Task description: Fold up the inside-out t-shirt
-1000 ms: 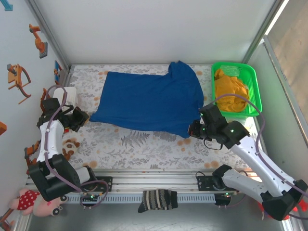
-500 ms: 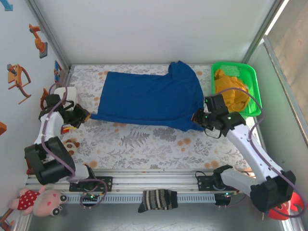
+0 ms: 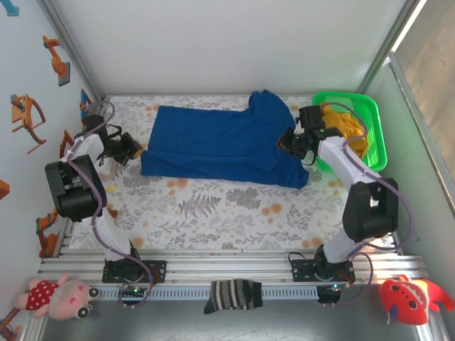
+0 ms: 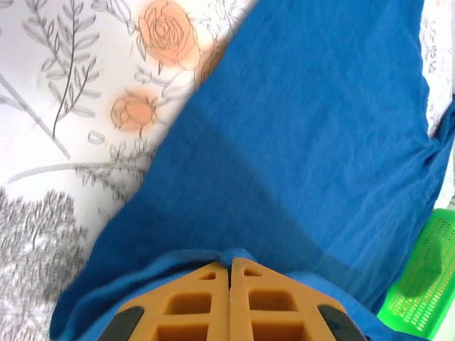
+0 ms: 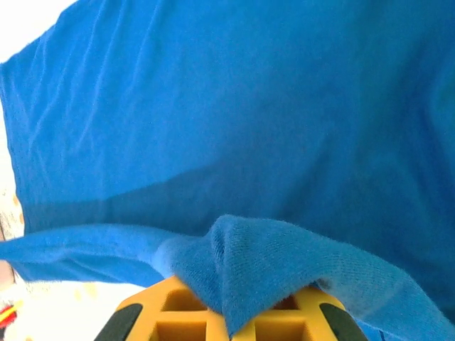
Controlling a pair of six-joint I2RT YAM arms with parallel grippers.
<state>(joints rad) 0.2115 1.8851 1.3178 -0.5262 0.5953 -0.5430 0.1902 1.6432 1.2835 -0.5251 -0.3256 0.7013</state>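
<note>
- Top external view: the inside-out t-shirt (image 3: pixel 213 145) lies spread on the floral table cover (image 3: pixel 213 209), toward the far half of the table, with one sleeve pointing to the far edge.
- Top external view: my left gripper (image 3: pixel 135 148) sits at the shirt's left edge, touching the cloth. My left arm reaches in from the rail at the near edge.
- Top external view: my right gripper (image 3: pixel 288 142) sits over the shirt's right part, near the sleeve. It is just beside the green basket (image 3: pixel 375 138).
- Top external view: the basket holds a mustard-yellow garment (image 3: pixel 350 131). A striped sock (image 3: pixel 233 295) lies across the rail at the near edge, well apart from the shirt.
- Left wrist view: my orange fingers (image 4: pixel 188 305) are pressed flat together with no gap between them. The shirt's blue hem curls over their tips, so I am clamped on the shirt's edge.
- Left wrist view: the shirt runs away from the fingers across the frame. The flowered cover shows at upper left, and a corner of the basket shows at lower right.
- Right wrist view: my fingers (image 5: pixel 178 316) are closed on a raised fold of the blue shirt. That fold drapes over the fingertips and hides them.
- Right wrist view: beyond the fold, the shirt lies smooth with faint creases.
</note>
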